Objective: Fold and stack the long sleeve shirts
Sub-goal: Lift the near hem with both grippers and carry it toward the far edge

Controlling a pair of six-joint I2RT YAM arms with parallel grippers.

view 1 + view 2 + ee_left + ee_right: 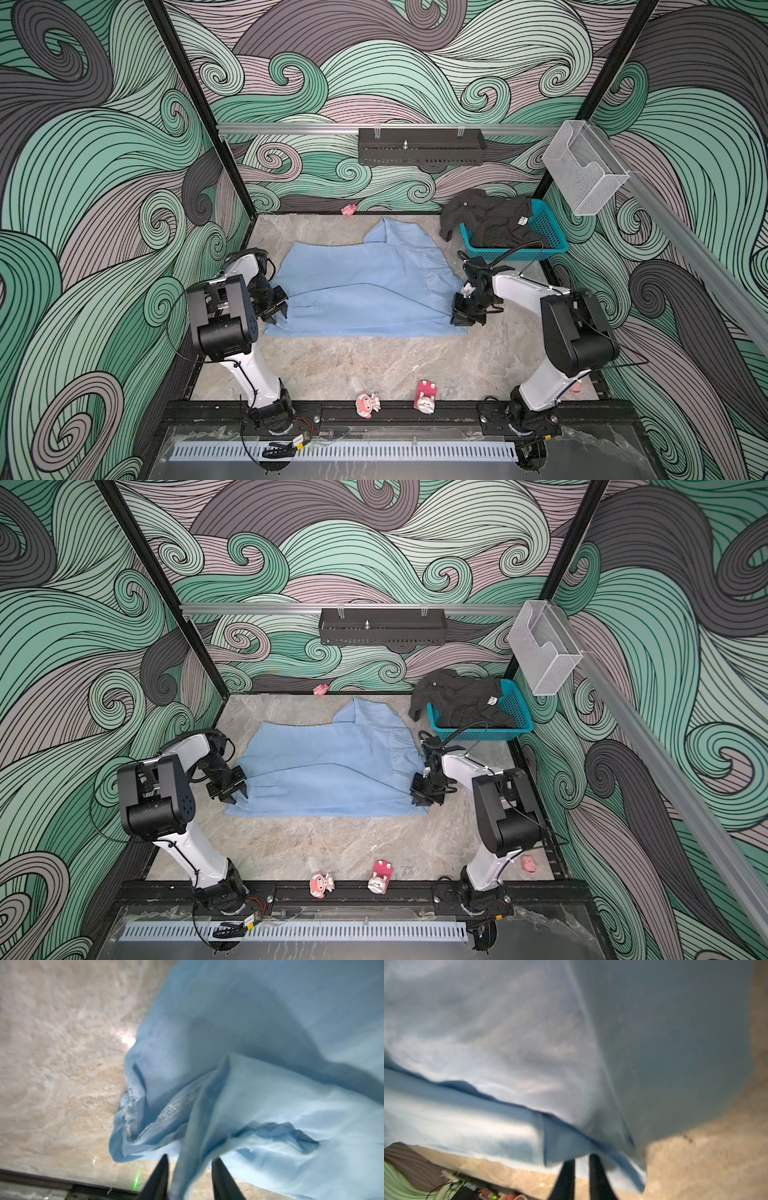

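The light blue long sleeve shirt (365, 286) (328, 766) lies spread across the middle of the table, with a fold raised toward the back. My left gripper (278, 316) (237, 796) is at its left edge. In the left wrist view its jaws (190, 1157) stand apart, and a loose strip of the blue shirt (270, 1105) runs between them. My right gripper (459, 320) (419, 800) is at the shirt's right front corner, its jaws (581, 1157) slightly apart under a fold of blue cloth (508, 1043). The dark charcoal shirt (490, 220) (461, 704) is bunched in the basket.
The teal basket (552, 232) (519, 708) stands at the back right. Two pink toys (368, 405) (426, 397) lie at the front edge, and a pink scrap (349, 210) sits by the back wall. A black shelf (422, 147) and a clear box (582, 174) hang above.
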